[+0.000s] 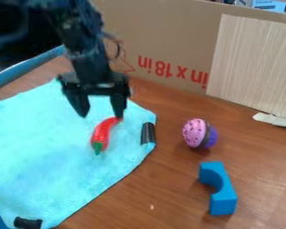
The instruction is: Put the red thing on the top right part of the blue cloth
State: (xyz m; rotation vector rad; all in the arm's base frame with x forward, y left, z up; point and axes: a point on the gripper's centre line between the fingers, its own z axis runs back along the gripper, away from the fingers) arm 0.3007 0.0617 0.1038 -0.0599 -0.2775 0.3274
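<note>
Red pepper [102, 134] on blue cloth [44, 150]; your jaws stand wide apart, empty; lowering them off-centre could knock it askew.

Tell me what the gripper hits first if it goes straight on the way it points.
Probably the red pepper, just below the open gripper in the picture, or else the blue cloth; depth is unclear.
</note>
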